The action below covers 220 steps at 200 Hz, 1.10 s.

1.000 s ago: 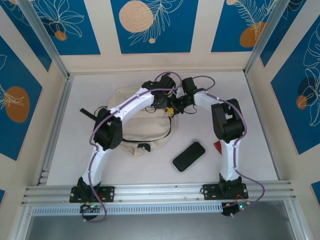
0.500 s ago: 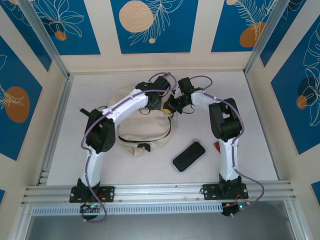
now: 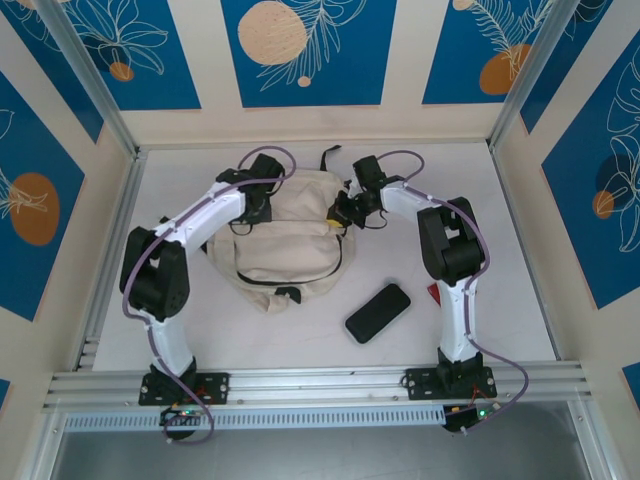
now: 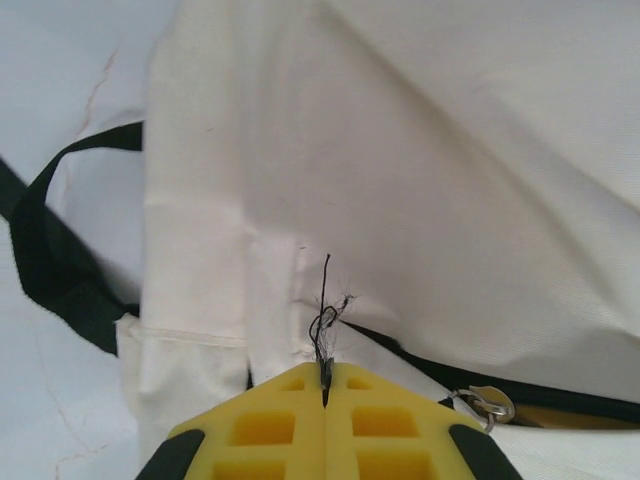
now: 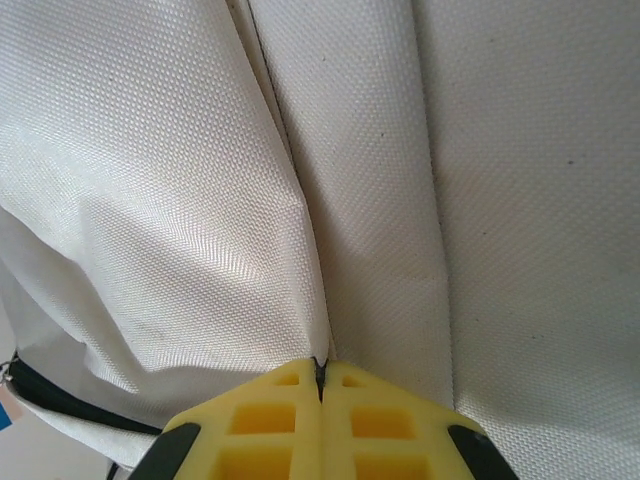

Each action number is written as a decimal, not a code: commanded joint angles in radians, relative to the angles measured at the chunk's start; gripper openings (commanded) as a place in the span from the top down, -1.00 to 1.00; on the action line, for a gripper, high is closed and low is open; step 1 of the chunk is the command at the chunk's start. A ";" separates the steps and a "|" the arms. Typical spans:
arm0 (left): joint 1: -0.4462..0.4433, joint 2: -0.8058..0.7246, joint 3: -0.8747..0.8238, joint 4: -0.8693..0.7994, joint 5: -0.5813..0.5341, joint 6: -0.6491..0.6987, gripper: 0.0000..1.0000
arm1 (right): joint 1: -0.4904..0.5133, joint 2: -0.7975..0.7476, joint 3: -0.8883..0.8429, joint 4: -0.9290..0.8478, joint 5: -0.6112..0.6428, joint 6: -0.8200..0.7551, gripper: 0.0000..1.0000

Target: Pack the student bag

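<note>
Lower centre of the top view: a black case (image 3: pixel 378 312). Beyond, mid-frame, the bag (image 3: pixel 285 240) lies flat; it looks soft, light and limp, best taken by seams or zip trim. Left claw (image 4: pixel 325 375) clenches its black zip thread (image 4: pixel 324 320); right claw (image 5: pixel 322 368) pinches a cloth fold (image 5: pixel 300 240).

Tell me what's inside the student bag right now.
The student bag lies flat; cream fabric covers whatever is inside. The left gripper and right gripper each pinch its outer fabric.
</note>
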 commanded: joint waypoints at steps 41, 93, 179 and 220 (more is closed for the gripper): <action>0.125 -0.050 -0.131 0.001 -0.056 -0.006 1.00 | 0.042 -0.027 0.025 -0.063 0.050 -0.081 1.00; 0.190 -0.064 -0.233 0.026 -0.028 0.030 1.00 | 0.065 0.000 0.101 -0.098 0.072 -0.116 1.00; 0.202 -0.234 -0.330 0.067 0.175 -0.011 0.28 | 0.088 0.038 0.320 -0.206 0.121 -0.210 0.13; 0.208 -0.338 -0.308 0.042 0.156 -0.016 -0.35 | 0.068 -0.206 0.166 -0.256 0.225 -0.245 -0.32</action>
